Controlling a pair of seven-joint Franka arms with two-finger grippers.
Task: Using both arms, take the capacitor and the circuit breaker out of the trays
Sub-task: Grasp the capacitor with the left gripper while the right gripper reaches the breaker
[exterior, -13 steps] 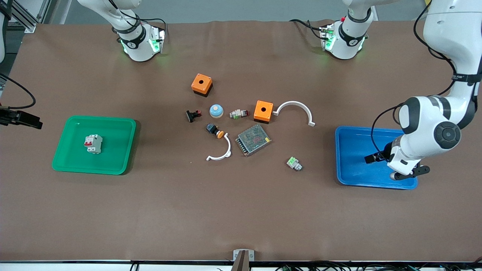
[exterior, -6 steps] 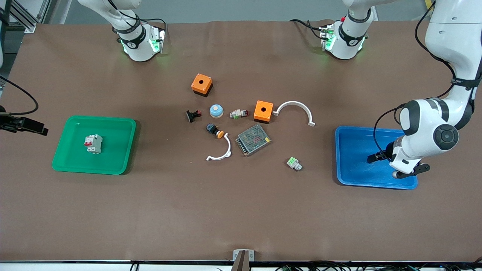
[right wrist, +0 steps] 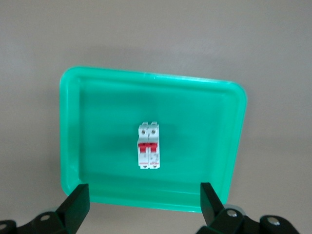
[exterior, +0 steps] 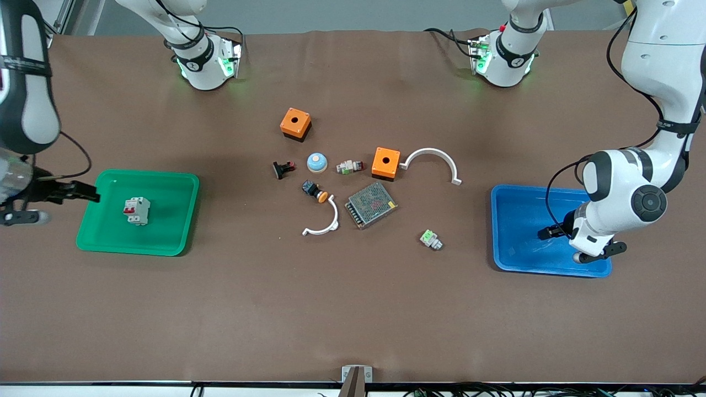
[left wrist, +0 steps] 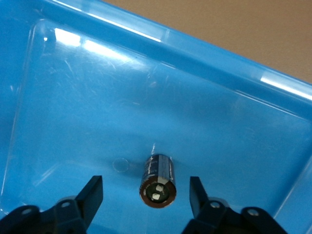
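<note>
Nearest the front camera, the shiny blue plastic tray [exterior: 513,231] sits on the brown table [exterior: 353,309] toward the left arm's end. The left pincer [left wrist: 145,195] is low over this tray, and its two black fingers [left wrist: 92,194] are spread wide apart. Between them, touching neither, the tiny dark-brown round capacitor [left wrist: 158,180] lies on its side on the tray floor, with two small light marks on its end.

Toward the right arm's end sits the green plastic tray [exterior: 99,231]. The small white-grey block breaker [exterior: 136,210] with red switch levers lies near the middle of it. The right pincer [right wrist: 144,204] hangs over the table just beside the green tray's edge, with its fingers [right wrist: 78,202] spread wide and nothing in them.

In the middle of the table, a small white part with a green face [exterior: 431,239] is nearest the camera. A little farther are a white curved plastic piece [exterior: 322,224] and a grey metal box with a mesh top [exterior: 371,204]. Farther still are a black push-button with an orange cap [exterior: 315,191], an orange box with a hole on top [exterior: 385,162] and a bigger white curved plastic piece [exterior: 433,160]. Farthest is a second orange box [exterior: 295,124].
</note>
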